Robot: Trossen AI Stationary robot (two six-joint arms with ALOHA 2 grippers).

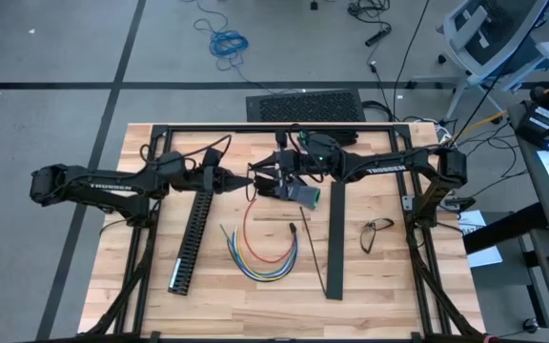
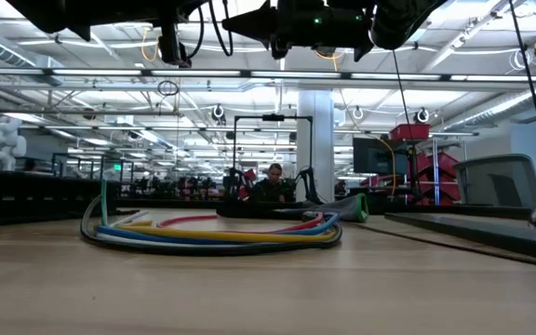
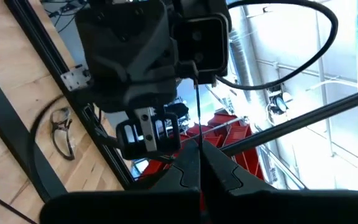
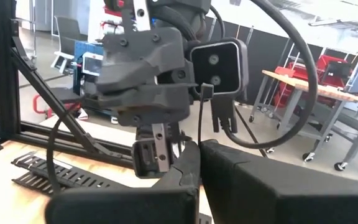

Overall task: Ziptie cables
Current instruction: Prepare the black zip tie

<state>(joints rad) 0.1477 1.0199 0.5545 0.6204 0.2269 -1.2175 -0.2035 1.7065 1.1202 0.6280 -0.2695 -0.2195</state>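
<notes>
The cables (image 1: 260,255), a loose bundle of red, yellow, blue and green wires, lie curled on the wooden table; the low view shows them (image 2: 212,233) flat on the top. Both arms hang well above them at mid-table, level and tip to tip. My left gripper (image 1: 244,179) and my right gripper (image 1: 263,183) are each shut on a thin black zip tie (image 4: 204,118). The tie stands upright between them, its square head (image 4: 205,91) at the top. My left gripper pinches the zip tie's strap (image 3: 197,155) between its two fingers, which come level from the table's left and lie across it. The strap rises straight above the fingers, clear of the table. What lies below the fingers is hidden. My right gripper pinches the same strap low down (image 4: 202,140) between its two fingers, level from the table's right and across the strap. The strap stands upright with its head free above. The part below the fingers is hidden by the gripper itself.
A long black slotted duct (image 1: 191,229) lies left of the cables and a black strip (image 1: 334,238) lies to their right. A pair of glasses (image 1: 377,233) rests near the right frame post. A black mesh-patterned panel sits beyond the table's far edge.
</notes>
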